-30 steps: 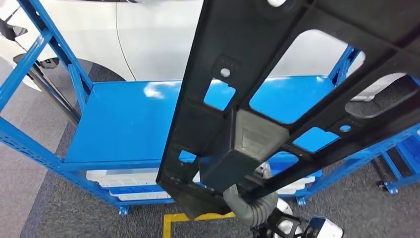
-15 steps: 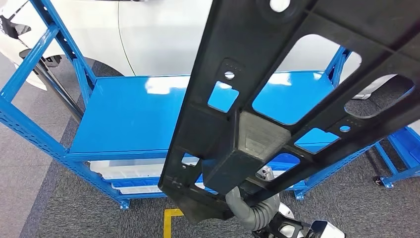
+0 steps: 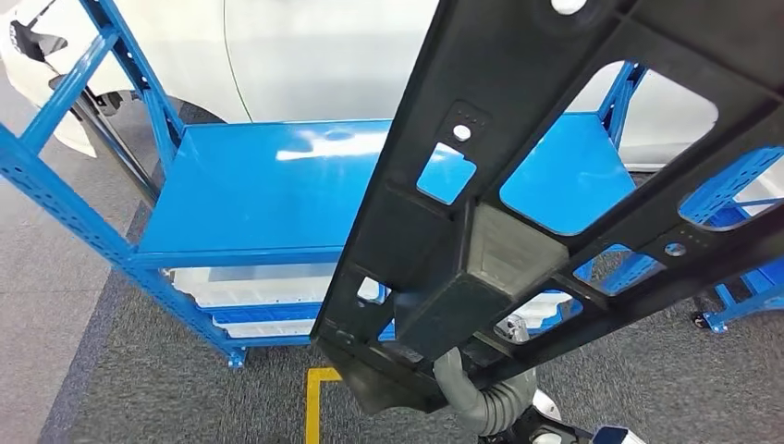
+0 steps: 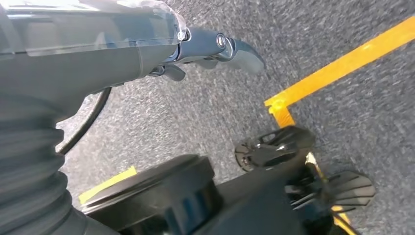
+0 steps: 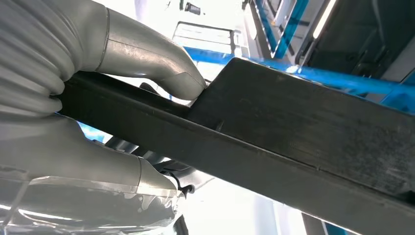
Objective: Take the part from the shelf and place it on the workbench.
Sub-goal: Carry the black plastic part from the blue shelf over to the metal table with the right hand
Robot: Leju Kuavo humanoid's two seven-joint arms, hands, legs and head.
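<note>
Part (image 3: 555,176) held up close before the head, slanting from lower left to upper right, right hand (image 5: 98,122) clamped round its lower end. Shelf (image 3: 268,203) behind and below it, car (image 3: 314,55) beyond. Left hand (image 4: 210,49) low over the floor (image 4: 195,112).

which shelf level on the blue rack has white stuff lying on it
The lower levels, under the bare blue top shelf, hold white pieces; the top one carries nothing.

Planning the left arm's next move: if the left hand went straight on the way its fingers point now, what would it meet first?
Judging by the left wrist view, the left hand hangs empty, fingers pointing at the grey carpet. That floor looks like the first contact; nothing shows in between, though depth is unclear.
</note>
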